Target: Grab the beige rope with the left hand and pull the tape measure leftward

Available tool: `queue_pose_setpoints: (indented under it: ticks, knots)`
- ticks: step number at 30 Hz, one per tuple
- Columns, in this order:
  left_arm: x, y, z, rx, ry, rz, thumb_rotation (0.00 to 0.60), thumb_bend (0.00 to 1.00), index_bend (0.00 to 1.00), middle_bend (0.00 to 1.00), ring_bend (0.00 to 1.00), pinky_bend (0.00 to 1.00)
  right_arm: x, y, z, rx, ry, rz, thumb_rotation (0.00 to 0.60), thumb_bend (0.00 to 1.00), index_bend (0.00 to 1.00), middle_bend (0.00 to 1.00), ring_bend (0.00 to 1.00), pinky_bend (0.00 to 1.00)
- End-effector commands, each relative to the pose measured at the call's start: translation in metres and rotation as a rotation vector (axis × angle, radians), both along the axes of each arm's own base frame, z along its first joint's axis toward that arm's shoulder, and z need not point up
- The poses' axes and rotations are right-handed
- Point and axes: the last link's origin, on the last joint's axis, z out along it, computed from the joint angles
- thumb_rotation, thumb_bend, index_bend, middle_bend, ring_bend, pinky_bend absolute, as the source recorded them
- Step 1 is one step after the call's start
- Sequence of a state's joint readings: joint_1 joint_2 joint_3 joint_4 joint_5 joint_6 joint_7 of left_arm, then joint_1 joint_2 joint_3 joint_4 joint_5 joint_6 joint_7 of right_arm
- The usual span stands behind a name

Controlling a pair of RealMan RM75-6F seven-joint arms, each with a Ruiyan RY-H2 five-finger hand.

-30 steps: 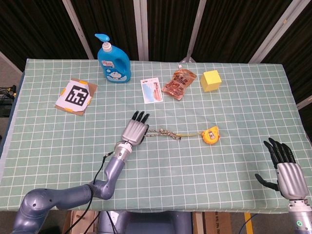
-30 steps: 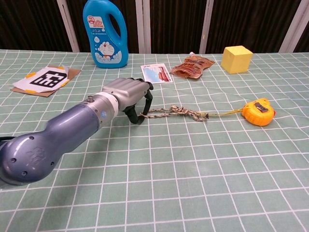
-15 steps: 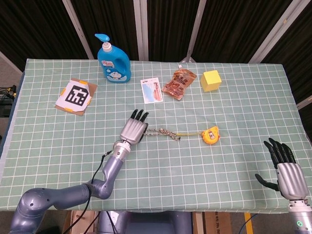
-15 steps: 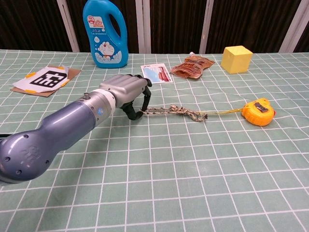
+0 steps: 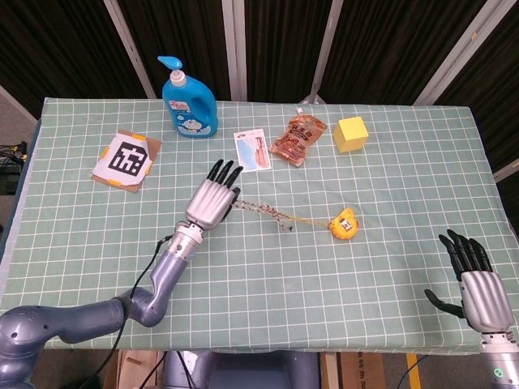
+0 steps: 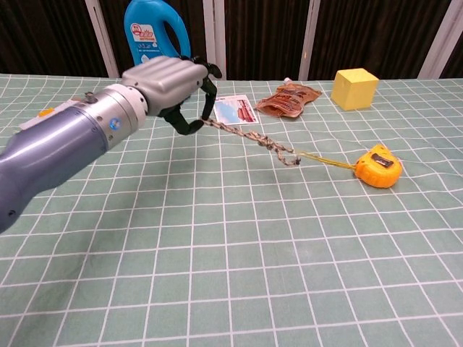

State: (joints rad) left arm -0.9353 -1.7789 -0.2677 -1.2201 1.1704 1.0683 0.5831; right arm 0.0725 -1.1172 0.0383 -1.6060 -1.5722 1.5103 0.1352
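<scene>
Our left hand (image 6: 170,83) is raised off the surface (image 5: 389,267) and grips one end of the rope (image 6: 249,136) between thumb and fingers. From there the rope slopes down and to the right, nearly taut, to where it joins the yellow blade drawn out of the tape measure (image 6: 375,166). The tape measure sits on the surface well to the right of our left hand, tipped a little toward the pull. Hand, rope, blade and case lie along one line running right and slightly toward us, so in our judgement a further pull should go straight left along that line. Our right hand (image 5: 477,284) hovers at the near right edge, well apart from the tape measure, fingers spread and holding nothing.
</scene>
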Motion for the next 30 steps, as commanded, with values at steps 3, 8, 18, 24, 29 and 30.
queue_pose_setpoints:
  ticks: [3, 8, 18, 24, 29, 30]
  knots:
    - [-0.010, 0.003, 0.037, 0.065, -0.018, -0.019, 0.600, 0.54, 0.58, 0.09, 0.00, 0.00, 0.000, 0.000, 0.000, 0.000, 0.003, 0.003, 0.600, 0.22, 0.00, 0.00, 0.00, 0.00]
    - [-0.026, 0.001, 0.072, 0.116, -0.011, -0.015, 0.600, 0.54, 0.58, 0.09, 0.00, 0.00, 0.001, 0.001, 0.000, -0.007, 0.012, 0.013, 0.600, 0.22, 0.00, 0.00, 0.00, 0.00]
    - [-0.073, -0.011, 0.148, 0.242, 0.016, 0.033, 0.600, 0.54, 0.58, 0.09, 0.00, 0.00, 0.002, 0.002, 0.000, -0.014, 0.021, 0.022, 0.600, 0.22, 0.00, 0.00, 0.00, 0.00]
    - [-0.111, -0.023, 0.200, 0.337, 0.034, 0.094, 0.600, 0.54, 0.58, 0.09, 0.00, 0.00, 0.004, 0.003, 0.000, -0.021, 0.034, 0.037, 0.600, 0.22, 0.00, 0.00, 0.00, 0.00]
    - [-0.141, -0.032, 0.239, 0.389, 0.065, 0.136, 0.600, 0.54, 0.58, 0.09, 0.00, 0.00, 0.005, 0.004, -0.001, -0.028, 0.041, 0.041, 0.600, 0.22, 0.00, 0.00, 0.00, 0.00]
    - [-0.146, -0.033, 0.245, 0.396, 0.069, 0.143, 0.600, 0.54, 0.58, 0.09, 0.00, 0.00, 0.005, 0.004, -0.001, -0.029, 0.043, 0.041, 0.600, 0.22, 0.00, 0.00, 0.00, 0.00]
